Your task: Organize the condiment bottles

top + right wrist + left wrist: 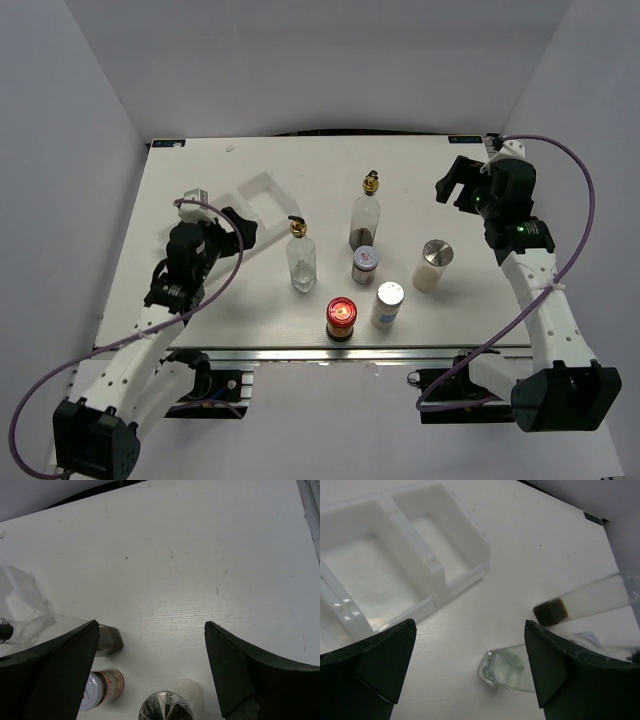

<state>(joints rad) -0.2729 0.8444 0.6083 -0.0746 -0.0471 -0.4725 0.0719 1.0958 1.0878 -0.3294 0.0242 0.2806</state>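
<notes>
The left hand [470, 635] hovers well above the bench [300, 165], its two fingers spread wide with nothing between them. In the top view it sits over the middle of the white tray [262, 192], which lies at the left rear of the bench. In the left wrist view, the tray's wall lies ahead to the left and the base of a clear bottle shows ahead to the right.

The right hand [150, 635] hangs above the right rear of the bench. Its fingers are likewise apart and grip nothing, and it is well apart from the containers.

All six condiment containers stand upright in a loose cluster at the middle of the bench, outside the tray. The far glass bottle [367, 218], with a gold pourer top and a dark layer at its base, stands rearmost. The near glass bottle [301, 262] stands to its left and closer to the front, and is the container nearest the left hand. The label-lidded jar [364, 264] stands just in front of the far glass bottle. To the right of that jar is the right shaker [432, 264], silver-capped and pale. The front shaker [388, 304] stands nearer the front edge, just beside the red-lidded jar [341, 318], which is closest to that edge.
</notes>
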